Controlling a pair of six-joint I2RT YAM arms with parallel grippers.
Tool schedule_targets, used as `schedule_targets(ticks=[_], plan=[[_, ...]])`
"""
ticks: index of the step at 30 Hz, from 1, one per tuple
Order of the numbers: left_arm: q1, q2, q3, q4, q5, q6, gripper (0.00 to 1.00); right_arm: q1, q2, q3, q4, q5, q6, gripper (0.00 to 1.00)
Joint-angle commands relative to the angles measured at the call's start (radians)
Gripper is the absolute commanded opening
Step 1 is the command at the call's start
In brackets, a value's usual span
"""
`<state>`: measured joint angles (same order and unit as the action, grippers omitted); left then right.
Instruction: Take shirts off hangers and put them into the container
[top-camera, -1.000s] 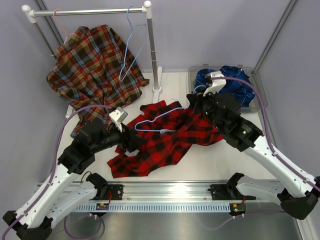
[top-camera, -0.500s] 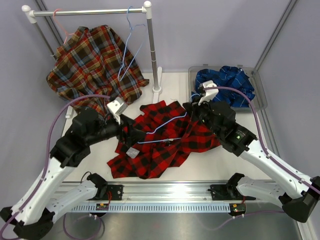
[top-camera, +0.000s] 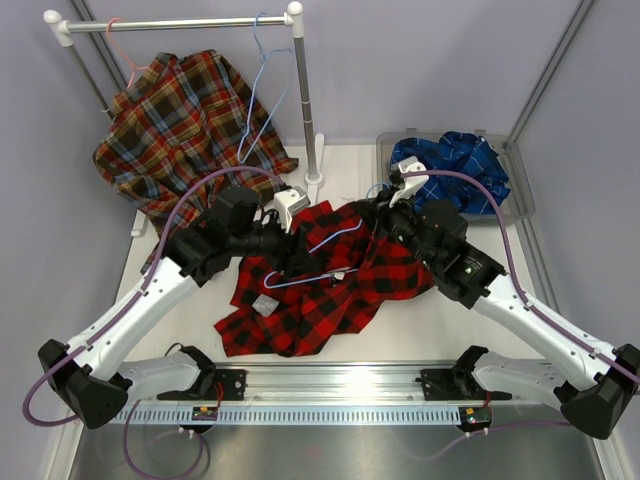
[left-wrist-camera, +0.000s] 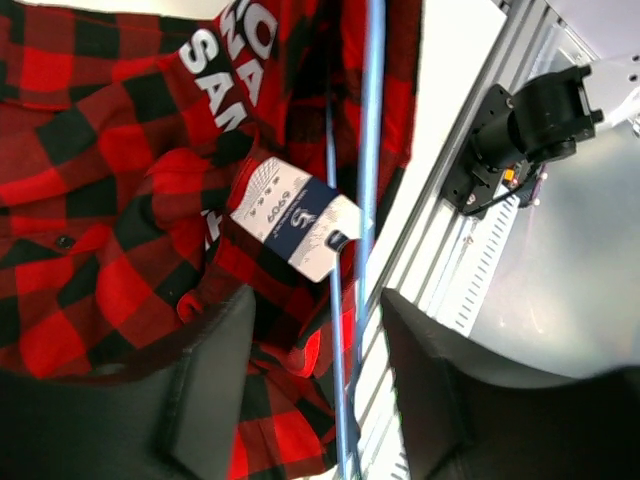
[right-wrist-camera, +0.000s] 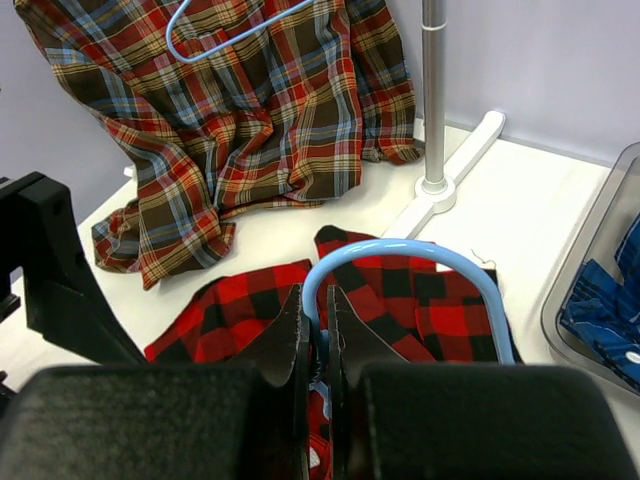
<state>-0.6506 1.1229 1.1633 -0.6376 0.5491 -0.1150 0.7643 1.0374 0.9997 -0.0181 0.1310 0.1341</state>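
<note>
Seen from above, a blue plaid shirt with white lines lay crumpled inside the shallow, clear grey-tinted plastic bin at the far right. One shirt of three therefore looked finished.

A red-and-black buffalo-check shirt was spread on the white table in the middle, with a thin light blue wire hanger lying across it. Whether the hanger was fully out of the collar could not be told.

At the far left, a brown and olive plaid shirt drooped from a pink-red wire hanger on the steel-and-white rack. A bare light blue hanger hung beside it. Two shirts seemed left to free and put in the bin.

The right pincer was closed almost fully, pinching the hook of the hanger over the red shirt. The left pincer stood partly open over the shirt, with the hanger's wire running between its fingers and nothing clamped.

A second earlier, the left arm had reached in from the near left. It now came in from the rack side. The right pincer had drawn away from the bin toward the centre, turning the hanger with it. A white paper tag had come into view on the red shirt.
</note>
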Motion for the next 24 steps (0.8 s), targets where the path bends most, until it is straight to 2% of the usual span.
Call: schedule_targets(ticks=[1, 2, 4, 5, 9, 12, 14, 15, 17, 18, 21, 24], plan=[[-0.015, 0.006, 0.059, 0.026, 0.046, 0.015, 0.5, -0.005, 0.007, 0.023, 0.087, -0.024, -0.007, 0.0], [-0.015, 0.006, 0.059, 0.027, 0.043, 0.017, 0.39, -0.005, 0.009, 0.025, 0.087, -0.025, -0.005, 0.0], [-0.017, 0.005, 0.059, 0.026, 0.031, 0.02, 0.27, -0.003, 0.012, 0.024, 0.086, -0.028, -0.005, 0.0], [-0.015, 0.002, 0.062, 0.026, 0.026, 0.02, 0.18, -0.003, 0.012, 0.02, 0.084, -0.028, -0.005, 0.0], [-0.015, -0.02, 0.064, 0.027, -0.018, 0.026, 0.0, -0.003, 0.007, 0.007, 0.076, -0.03, -0.008, 0.0], [-0.015, -0.035, 0.058, 0.027, -0.057, 0.029, 0.0, -0.003, -0.007, -0.015, 0.066, -0.025, -0.008, 0.03], [-0.017, -0.054, 0.053, 0.027, -0.1, 0.032, 0.0, -0.005, -0.02, -0.016, 0.034, -0.025, -0.001, 0.13], [-0.015, -0.058, 0.047, 0.027, -0.116, 0.032, 0.0, -0.003, -0.023, -0.015, 0.024, -0.027, 0.001, 0.29], [-0.015, -0.077, 0.041, 0.027, -0.173, 0.032, 0.0, -0.003, -0.048, -0.015, -0.029, -0.03, 0.01, 0.44], [-0.015, -0.084, 0.035, 0.027, -0.22, 0.031, 0.0, -0.003, -0.059, -0.015, -0.043, -0.031, 0.01, 0.58], [-0.015, -0.11, 0.032, 0.026, -0.291, 0.028, 0.0, -0.003, -0.102, -0.009, -0.097, -0.022, 0.012, 0.7], [-0.015, -0.146, 0.039, 0.027, -0.339, 0.026, 0.0, -0.003, -0.126, -0.003, -0.157, 0.019, 0.013, 0.74]])
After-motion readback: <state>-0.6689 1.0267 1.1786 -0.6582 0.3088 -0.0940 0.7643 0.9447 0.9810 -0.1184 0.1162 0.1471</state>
